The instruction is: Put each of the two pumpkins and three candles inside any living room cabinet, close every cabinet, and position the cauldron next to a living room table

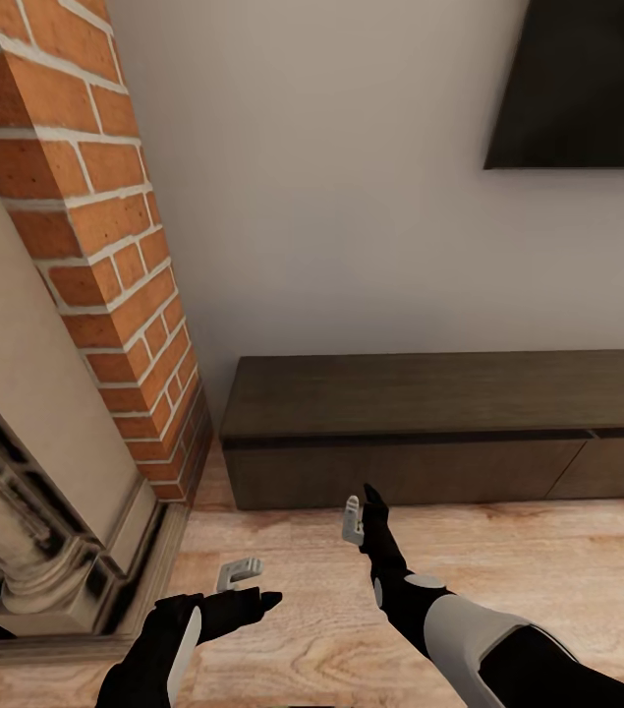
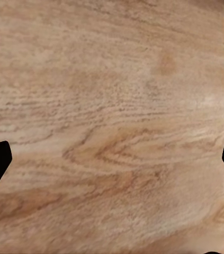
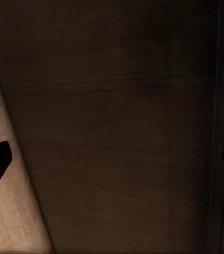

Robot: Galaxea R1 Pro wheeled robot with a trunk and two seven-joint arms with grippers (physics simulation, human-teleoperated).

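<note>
This is a home living room. A red-brick chimney (image 1: 105, 246) rises at the left, with an ornate stone fireplace surround (image 1: 27, 472) at its foot. Along the plain pale wall (image 1: 331, 197) stands a long, low dark-brown wooden cabinet (image 1: 429, 403) with flat drawer fronts, and a dark flat television screen (image 1: 587, 79) hangs on the wall above it. The floor (image 1: 547, 560) is light wood plank.
</note>
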